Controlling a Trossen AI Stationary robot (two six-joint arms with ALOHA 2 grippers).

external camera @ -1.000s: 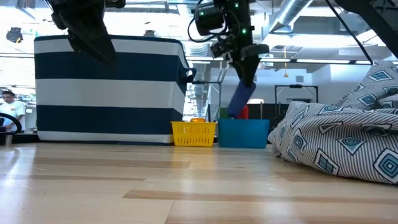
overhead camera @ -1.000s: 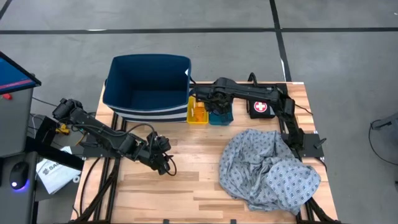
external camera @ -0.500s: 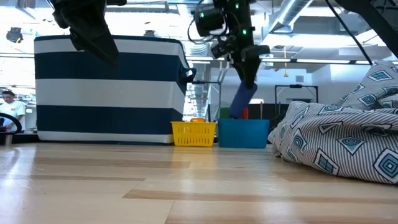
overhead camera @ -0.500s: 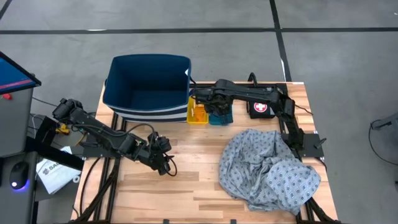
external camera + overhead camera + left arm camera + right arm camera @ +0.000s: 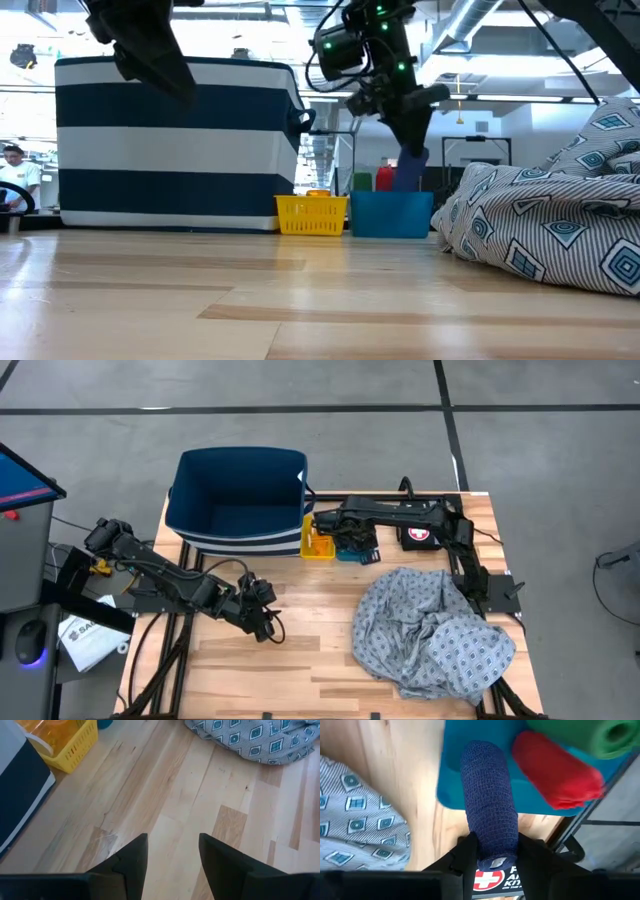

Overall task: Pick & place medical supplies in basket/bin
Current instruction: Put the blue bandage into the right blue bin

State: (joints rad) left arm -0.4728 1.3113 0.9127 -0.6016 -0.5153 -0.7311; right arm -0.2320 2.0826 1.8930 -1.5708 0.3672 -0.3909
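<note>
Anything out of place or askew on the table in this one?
Nothing spilled or damaged. The gown cloth lies crumpled on the table, and the right gripper holds the blue roll tilted over the teal tray, where red and green rolls already lie.

Past my right wrist I can see a white cross on red and beside it the cut-off letters "F", "A" and "KIT" on the black pouch. From above, the same pouch shows only its red-and-white cross. I can read little else anywhere.
</note>
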